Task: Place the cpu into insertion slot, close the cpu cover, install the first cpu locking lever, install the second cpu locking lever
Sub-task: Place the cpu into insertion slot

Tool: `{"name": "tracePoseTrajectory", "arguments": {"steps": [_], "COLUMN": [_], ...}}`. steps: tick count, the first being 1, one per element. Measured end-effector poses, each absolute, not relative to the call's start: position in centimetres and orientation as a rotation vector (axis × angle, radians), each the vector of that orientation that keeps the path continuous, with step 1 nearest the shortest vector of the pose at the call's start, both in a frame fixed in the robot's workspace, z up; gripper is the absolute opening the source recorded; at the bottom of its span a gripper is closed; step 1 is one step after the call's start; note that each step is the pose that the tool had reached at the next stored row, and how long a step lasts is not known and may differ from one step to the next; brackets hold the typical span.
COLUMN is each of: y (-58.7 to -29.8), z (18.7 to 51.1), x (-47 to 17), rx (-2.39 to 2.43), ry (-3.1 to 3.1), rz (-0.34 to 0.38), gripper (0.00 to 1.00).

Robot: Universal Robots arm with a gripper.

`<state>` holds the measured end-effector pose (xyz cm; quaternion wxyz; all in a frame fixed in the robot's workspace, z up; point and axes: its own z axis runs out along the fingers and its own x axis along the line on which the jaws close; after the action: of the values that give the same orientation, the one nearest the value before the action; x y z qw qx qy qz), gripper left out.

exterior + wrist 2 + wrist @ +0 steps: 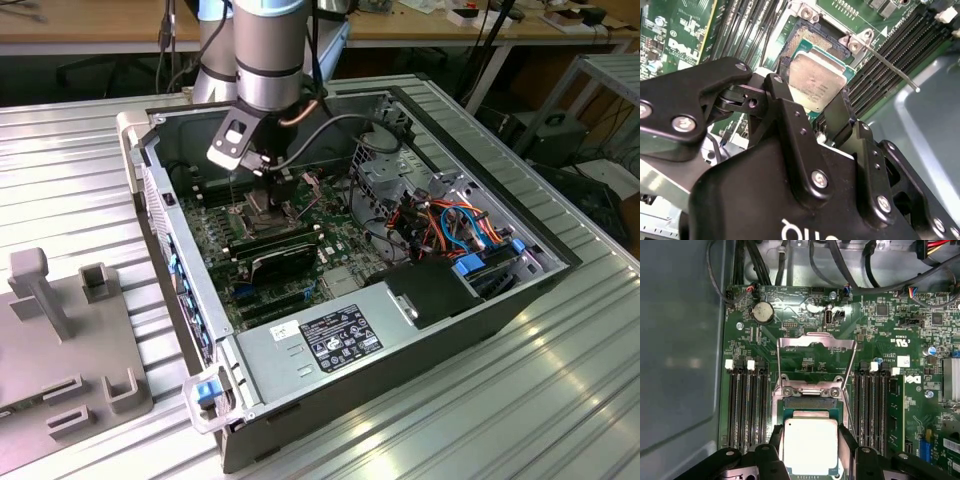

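Cpu [809,447] is between the two black fingers [846,437] of the gripper [810,440], dull silver top facing up. The fingers are narrowed onto two opposite edges and hold it. It is over the insertion slot [810,403], covering most of it. A strip of the slot's dark contact field is bare on the hinge side. Cannot tell if the chip is seated or just above the slot.

Cpu cover [816,344] is flipped open and lies back past the slot's hinge edge, toward the coin battery [762,312]. Its square opening shows green board through it. Memory slots [745,410] run along both sides of the slot and the fingers.

The first wrist view looks straight down: cover, slot and chip line up in a row, with the motherboard [880,320] spread around them. The second wrist view looks over the gripper body at a slant. There the chip appears tilted against the slot frame, one finger on its side edge and the other at the opposite edge near a corner. That view also shows a thin wire locking lever [890,65] raised, its free end out over the memory slots.

In the exterior view the arm [268,50] reaches down into the open computer case [165,240], gripper low over the board. The case lies on a ribbed metal table [560,400].
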<state>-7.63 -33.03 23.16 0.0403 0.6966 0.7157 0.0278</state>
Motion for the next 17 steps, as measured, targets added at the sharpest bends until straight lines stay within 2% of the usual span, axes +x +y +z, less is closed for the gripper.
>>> {"name": "tracePoseTrajectory", "arguments": {"steps": [5, 17], "y": [-33.0, -33.0], "z": [22.0, 21.7], "x": [-7.6, -7.6], "rx": [2.134, 2.133], "ry": [2.192, 2.192], "rz": [0.086, 0.086], "gripper": [0.53, 0.53]}}
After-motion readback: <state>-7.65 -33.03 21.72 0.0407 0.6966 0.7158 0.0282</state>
